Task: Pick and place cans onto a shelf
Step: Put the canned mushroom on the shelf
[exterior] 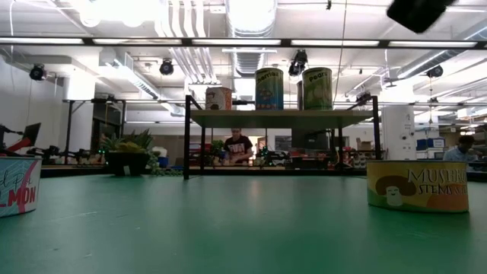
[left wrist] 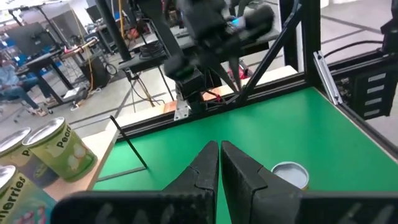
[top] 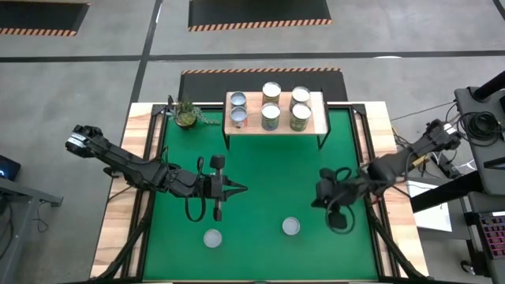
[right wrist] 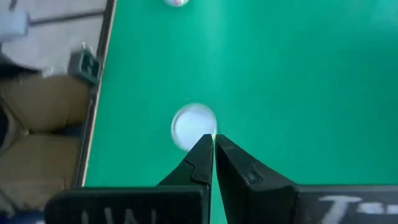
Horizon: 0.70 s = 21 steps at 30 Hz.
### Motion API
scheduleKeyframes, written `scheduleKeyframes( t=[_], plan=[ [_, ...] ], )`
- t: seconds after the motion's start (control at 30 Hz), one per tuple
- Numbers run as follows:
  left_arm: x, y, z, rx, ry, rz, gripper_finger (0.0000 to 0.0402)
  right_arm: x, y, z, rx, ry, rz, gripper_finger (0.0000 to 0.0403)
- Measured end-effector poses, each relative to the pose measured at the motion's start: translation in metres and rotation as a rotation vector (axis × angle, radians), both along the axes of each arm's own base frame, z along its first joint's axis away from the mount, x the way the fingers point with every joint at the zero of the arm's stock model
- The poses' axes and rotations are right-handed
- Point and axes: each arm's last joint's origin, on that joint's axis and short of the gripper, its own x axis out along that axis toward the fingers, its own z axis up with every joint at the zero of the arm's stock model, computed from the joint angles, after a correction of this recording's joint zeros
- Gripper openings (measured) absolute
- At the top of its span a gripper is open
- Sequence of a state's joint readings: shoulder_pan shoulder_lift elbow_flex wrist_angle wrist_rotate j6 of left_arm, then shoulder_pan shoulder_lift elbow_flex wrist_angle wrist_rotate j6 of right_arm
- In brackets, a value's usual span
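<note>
Green table [top: 260, 170] middle lies open between closed left gripper [top: 237, 188] and right gripper [top: 322, 192].

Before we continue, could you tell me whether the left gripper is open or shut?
Shut: in its wrist view the left gripper has both fingers pressed together, holding nothing.

A green-topped bench [top: 260, 170] with pale wooden edges carries a small wood-topped shelf [top: 316, 124] on thin black legs at its far edge, centred. Just left of the shelf, at the far-left corner, sits a potted green plant [top: 187, 114]. Two silver-topped cans rest directly on the green surface near the front: one toward the left [top: 212, 237], the other toward the centre-right [top: 291, 227], well apart.
</note>
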<state>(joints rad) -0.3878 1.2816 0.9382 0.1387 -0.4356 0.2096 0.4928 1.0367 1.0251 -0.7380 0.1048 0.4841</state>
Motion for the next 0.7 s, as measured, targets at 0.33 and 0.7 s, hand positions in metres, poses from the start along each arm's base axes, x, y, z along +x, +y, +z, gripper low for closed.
scheduleKeyframes(
  t=[0.33, 0.7],
  plan=[
    [0.0, 0.0, 0.001, -0.091, -0.013, 0.016, 0.0, 0.004, 0.04, -0.06, 0.0, 0.004, 0.133, 0.0009],
    [0.0, 0.0, 0.002, -0.131, -0.024, 0.021, 0.0, 0.014, 0.051, -0.105, -0.084, 0.025, 0.148, 0.0014]
  ],
)
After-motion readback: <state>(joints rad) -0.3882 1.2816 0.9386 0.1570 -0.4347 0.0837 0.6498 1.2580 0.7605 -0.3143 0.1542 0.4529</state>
